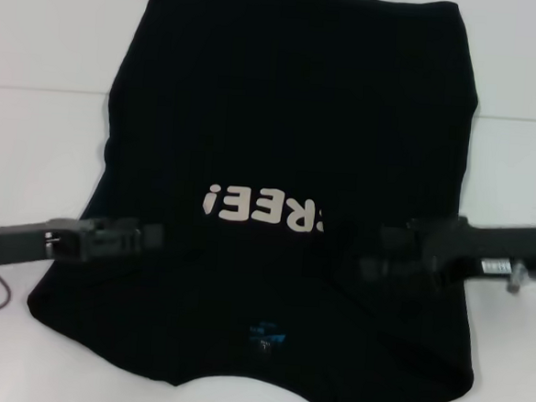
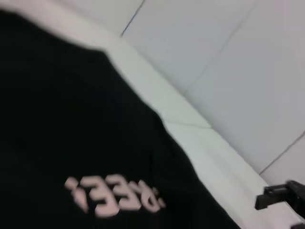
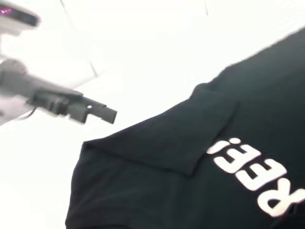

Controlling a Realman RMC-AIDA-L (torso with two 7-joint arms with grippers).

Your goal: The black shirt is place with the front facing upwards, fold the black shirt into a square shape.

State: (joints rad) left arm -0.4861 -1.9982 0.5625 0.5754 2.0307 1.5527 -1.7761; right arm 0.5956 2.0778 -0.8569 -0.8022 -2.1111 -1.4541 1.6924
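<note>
The black shirt lies spread on the tabletop, collar end nearest the robot, hem at the far side. The left gripper sits over its left edge, the right gripper over its right half.

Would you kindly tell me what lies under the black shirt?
The black shirt lies on a white table, bare around it. Whatever is beneath the cloth is covered. The left gripper and right gripper hover above it.
</note>
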